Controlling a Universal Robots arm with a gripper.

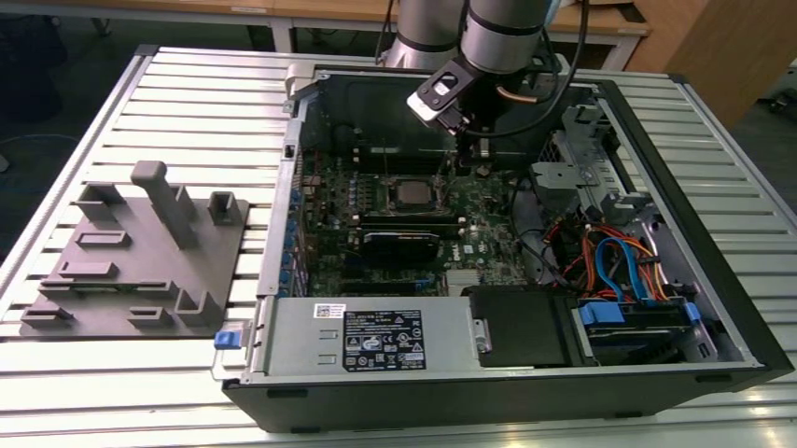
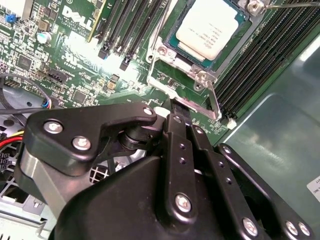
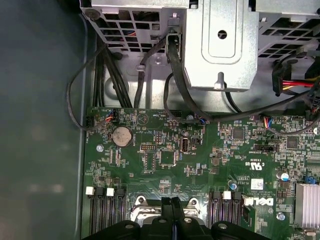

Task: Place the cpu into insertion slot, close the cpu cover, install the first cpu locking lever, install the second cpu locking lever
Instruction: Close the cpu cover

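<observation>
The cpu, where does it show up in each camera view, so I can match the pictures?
Exterior view: the cpu lies mid-way across the green board inside the case.
Second wrist view: it is the pale square beyond the end effector.
First wrist view: hidden behind the end effector.
Shared landmark: the long black memory slots flanking it.

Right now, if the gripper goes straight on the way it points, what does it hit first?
Most likely the slot's metal rim, beside the cpu; the shut gripper sits just over it, though depth is unclear.
</observation>
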